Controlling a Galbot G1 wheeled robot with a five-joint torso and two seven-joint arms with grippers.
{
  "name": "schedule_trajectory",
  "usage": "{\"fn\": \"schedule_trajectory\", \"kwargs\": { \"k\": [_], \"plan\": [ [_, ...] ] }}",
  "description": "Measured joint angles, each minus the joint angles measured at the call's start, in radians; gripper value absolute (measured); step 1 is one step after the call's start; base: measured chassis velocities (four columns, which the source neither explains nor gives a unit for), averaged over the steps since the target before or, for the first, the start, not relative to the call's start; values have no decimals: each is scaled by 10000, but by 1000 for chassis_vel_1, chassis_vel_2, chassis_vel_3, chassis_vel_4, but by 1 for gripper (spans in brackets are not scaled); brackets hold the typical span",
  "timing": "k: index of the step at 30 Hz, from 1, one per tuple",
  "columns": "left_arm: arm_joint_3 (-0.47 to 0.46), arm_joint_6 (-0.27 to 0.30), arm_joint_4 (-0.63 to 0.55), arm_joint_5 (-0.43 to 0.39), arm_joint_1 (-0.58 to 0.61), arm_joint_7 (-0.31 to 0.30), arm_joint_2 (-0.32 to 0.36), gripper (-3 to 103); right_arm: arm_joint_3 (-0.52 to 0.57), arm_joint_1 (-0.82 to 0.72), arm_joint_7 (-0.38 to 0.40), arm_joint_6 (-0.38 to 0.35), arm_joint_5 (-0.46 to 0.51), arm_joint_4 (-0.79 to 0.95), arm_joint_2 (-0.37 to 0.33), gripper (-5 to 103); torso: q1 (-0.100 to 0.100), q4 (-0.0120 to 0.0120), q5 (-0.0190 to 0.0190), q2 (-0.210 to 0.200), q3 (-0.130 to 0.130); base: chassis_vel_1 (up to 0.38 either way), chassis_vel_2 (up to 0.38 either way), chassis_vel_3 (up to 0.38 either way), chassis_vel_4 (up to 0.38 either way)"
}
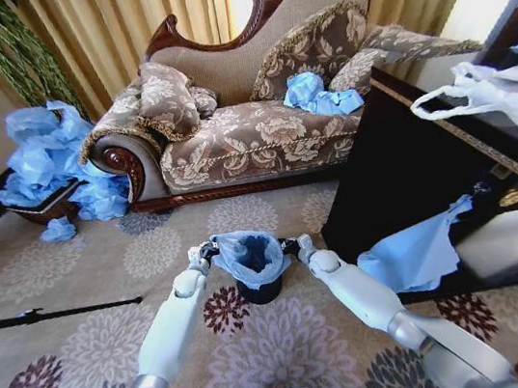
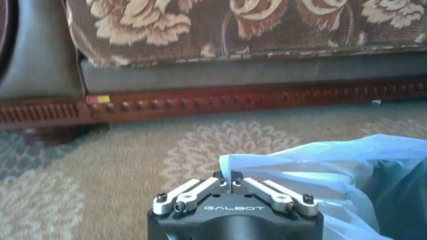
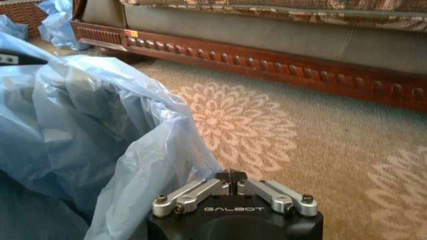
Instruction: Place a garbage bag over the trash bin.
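Light blue garbage bag (image 1: 247, 254) sits draped over the trash bin (image 1: 260, 291) on the patterned carpet (image 1: 75, 270), near side of the sofa (image 1: 256, 107). Left gripper (image 1: 206, 254) pinches the bag's left rim, fingers closed on film. Right gripper (image 1: 291, 245) pinches the right rim likewise. Bag mouth is spread between them; black bin base shows below.

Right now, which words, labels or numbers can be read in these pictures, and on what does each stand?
"GALBOT": on the left tool, shut on the garbage bag.
"GALBOT": on the right tool, also shut on the bag.
Red-yellow sticker on the sofa's wooden base: too small to read.
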Motion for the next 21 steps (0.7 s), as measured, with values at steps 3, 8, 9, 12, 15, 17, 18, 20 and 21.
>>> {"fn": "schedule_trajectory", "kwargs": {
  "k": [3,8,9,12,15,17,18,20,21],
  "plan": [
    [-20,85,64,-141,60,-13,-49,0,8,17,-4,-26,-16,-138,84,0,0,-1,-3,0,0,0,0,0,0],
    [-28,186,170,-308,126,-15,-121,0,18,-4,-17,-29,-74,-265,181,0,0,-2,-2,0,0,0,0,0,0],
    [-30,209,211,-355,146,-15,-148,0,29,-18,-28,-29,-115,-321,216,0,0,-3,-2,0,0,0,0,0,0],
    [-47,241,286,-448,232,-8,-191,0,70,-53,-53,-18,-174,-423,274,0,0,-2,0,0,0,0,0,0,0],
    [-78,249,314,-513,289,0,-206,0,124,-58,-50,25,-177,-492,310,0,0,-1,-1,0,0,0,0,0,0],
    [-92,295,290,-531,293,17,-198,0,131,-42,-43,17,-171,-505,314,0,0,0,0,0,0,0,0,0,0],
    [-93,370,269,-582,285,29,-179,0,130,-17,-48,12,-169,-542,313,0,-1,0,0,0,0,0,0,0,0],
    [-93,450,277,-601,264,61,-161,0,123,-2,-84,11,-190,-585,311,0,-1,0,0,0,-1,0,0,0,0],
    [-92,495,301,-606,254,76,-157,0,112,-3,-106,10,-202,-601,310,0,-1,-1,0,0,-1,0,0,0,0]
  ]
}}
